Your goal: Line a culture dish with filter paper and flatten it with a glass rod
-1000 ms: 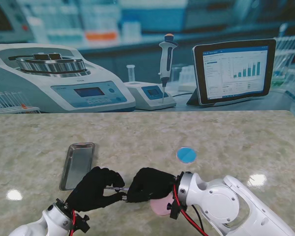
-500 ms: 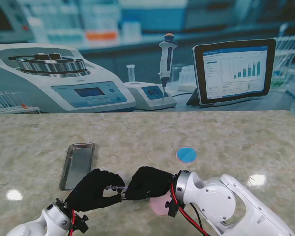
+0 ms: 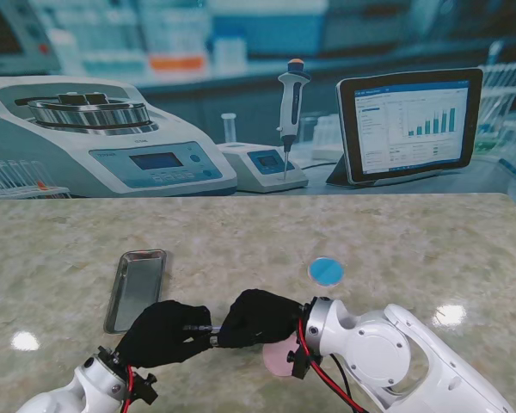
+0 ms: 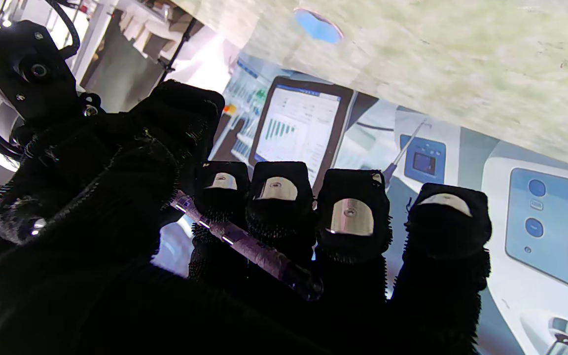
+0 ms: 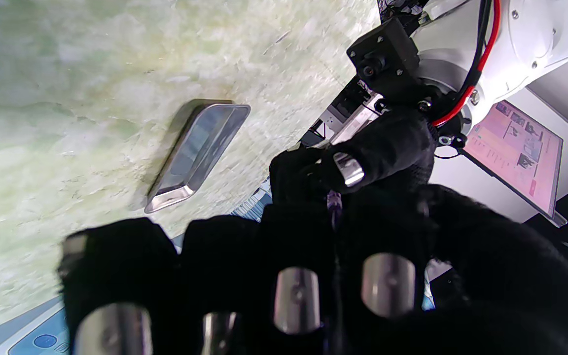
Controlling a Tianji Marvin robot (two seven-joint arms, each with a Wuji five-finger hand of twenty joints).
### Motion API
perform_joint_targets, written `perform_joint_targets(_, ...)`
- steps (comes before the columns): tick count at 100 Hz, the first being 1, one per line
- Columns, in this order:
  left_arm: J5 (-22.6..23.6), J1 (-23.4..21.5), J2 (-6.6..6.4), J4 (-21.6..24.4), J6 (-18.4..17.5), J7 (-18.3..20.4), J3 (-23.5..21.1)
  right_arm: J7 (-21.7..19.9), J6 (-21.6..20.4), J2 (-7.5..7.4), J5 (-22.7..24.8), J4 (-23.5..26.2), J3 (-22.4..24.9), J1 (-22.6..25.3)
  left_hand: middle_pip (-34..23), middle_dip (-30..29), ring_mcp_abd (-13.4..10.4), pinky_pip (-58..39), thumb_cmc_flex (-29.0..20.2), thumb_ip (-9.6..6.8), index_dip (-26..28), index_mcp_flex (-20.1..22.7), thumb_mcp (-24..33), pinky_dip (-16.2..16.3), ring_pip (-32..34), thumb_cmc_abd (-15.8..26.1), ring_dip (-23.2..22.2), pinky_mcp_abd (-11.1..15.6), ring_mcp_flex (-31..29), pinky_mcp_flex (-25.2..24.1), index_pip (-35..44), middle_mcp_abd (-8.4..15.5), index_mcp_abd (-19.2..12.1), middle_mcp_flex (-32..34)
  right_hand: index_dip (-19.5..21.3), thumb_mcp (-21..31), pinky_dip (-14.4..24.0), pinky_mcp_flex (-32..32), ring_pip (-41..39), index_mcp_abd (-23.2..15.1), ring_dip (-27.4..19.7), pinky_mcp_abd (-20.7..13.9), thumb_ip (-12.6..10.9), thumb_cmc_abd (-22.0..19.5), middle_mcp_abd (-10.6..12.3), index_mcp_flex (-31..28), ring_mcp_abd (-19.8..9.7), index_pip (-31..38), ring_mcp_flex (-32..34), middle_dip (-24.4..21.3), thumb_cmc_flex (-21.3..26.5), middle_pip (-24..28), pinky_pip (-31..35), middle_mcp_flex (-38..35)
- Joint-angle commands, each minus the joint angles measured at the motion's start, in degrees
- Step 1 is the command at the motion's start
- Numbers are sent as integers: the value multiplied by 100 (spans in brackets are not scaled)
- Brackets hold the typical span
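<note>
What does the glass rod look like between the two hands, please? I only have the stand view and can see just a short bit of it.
Observer: In the left wrist view the glass rod lies slantwise across the curled fingers of the left hand, with its rounded end lying against them.
Operator: Thank you. Does the right hand have it as well?
Observer: Yes. In that same view the rod's other end disappears into the closed right hand, so both hands are shut on it.
</note>
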State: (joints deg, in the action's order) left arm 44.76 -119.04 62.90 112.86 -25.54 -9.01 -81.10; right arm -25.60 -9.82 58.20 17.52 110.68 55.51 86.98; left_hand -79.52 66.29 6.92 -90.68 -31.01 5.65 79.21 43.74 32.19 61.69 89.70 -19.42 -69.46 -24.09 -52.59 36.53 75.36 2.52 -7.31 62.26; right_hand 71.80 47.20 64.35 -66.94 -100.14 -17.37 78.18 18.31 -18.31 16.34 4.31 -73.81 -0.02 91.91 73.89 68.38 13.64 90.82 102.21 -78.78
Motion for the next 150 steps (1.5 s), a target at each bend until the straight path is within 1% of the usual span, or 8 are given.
perform_joint_targets(1, 3, -6, 22, 21, 36, 8, 2, -49, -9, -7, -38, -80, -31, -12, -372, 25, -100, -508, 112, 7, 338, 261, 140, 3, 402, -17, 95, -267, -246, 184, 729, 177, -136, 227, 41, -87, 85, -244, -531, 628, 101, -152, 125, -179, 228, -370, -1020, 53, 156, 65, -24, 695, 1777, -373)
perform_joint_targets(15, 78, 3, 23, 21, 115, -46, 25, -117, -32, -19, -127, -100, -86, -76, -467, 24, -106, -772, 16, -27, 354, 470, 182, -135, 629, 39, 256, -323, -492, 483, 891, 195, -102, 472, 52, -169, -138, -241, -508, 595, -51, -163, 208, -232, 225, -359, -955, -68, 159, 54, 3, 564, 1777, -374)
perform_joint_targets(31, 219, 35, 36, -28, 140, -235, 60, -154, -46, -25, -201, -103, -138, -130, -543, 44, -114, -956, 165, -355, 468, 718, 965, -281, 781, -211, 364, -349, -681, 698, 1102, 195, 15, 687, 59, -209, -228, -241, -503, 569, -120, -183, 240, -260, 229, -353, -957, -129, 159, 49, 7, 511, 1777, -375)
perform_joint_targets(45, 253, 61, 44, -64, 132, -319, 78, -211, -52, -36, -257, -96, -178, -176, -598, 50, -22, -1010, 166, -530, 427, 937, 1056, -325, 876, -103, 424, -458, -801, 782, 1231, 107, 79, 886, 80, -279, -391, -239, -497, 524, -250, -212, 305, -305, 234, -343, -921, -256, 158, 37, 29, 394, 1777, -375)
perform_joint_targets(70, 147, 72, 29, -72, 91, -159, 77, -397, -157, -85, -333, -109, -224, -278, -624, 119, 179, -998, 112, -444, 383, 1061, 653, -225, 950, 182, 434, -661, -864, 778, 1362, -77, 154, 1030, 184, -640, -1595, -90, -431, 484, -1207, 8, 735, -459, 7, -273, -422, -1055, 145, -86, 202, -362, 1777, -375)
perform_joint_targets(81, 87, 84, 26, -83, 59, -110, 85, -470, -188, -105, -317, -96, -233, -314, -633, 151, 249, -967, 80, -397, 398, 1076, 571, -165, 959, 224, 413, -733, -852, 740, 1371, -145, 195, 1040, 228, -883, -1785, 246, -285, 489, -1650, -52, 922, -549, -43, -162, -305, -1442, 145, -170, 232, -778, 1766, -373)
perform_joint_targets(115, 21, 79, 13, -64, 22, 19, 46, -552, -196, -118, -416, -86, -226, -362, -635, 220, 295, -879, -11, -363, 465, 1059, 491, -37, 919, 347, 343, -768, -792, 643, 1363, -230, 246, 991, -46, -1603, -1193, 1373, 988, 894, -2587, -101, 1408, -755, -623, 806, 606, -2485, -41, -333, 352, -1929, 1143, 468)
perform_joint_targets(150, -2, 77, 16, -53, 53, 33, 14, -627, -247, -133, -518, -50, -134, -330, -647, 271, 340, -830, -45, -378, 556, 1046, 459, 73, 905, 366, 269, -800, -774, 617, 1360, -261, 296, 992, -671, -1843, -688, 2349, 3038, 386, -3140, -276, 1823, -710, -1109, 1855, 1284, -4116, -1279, -1416, 225, -3485, 448, 1716)
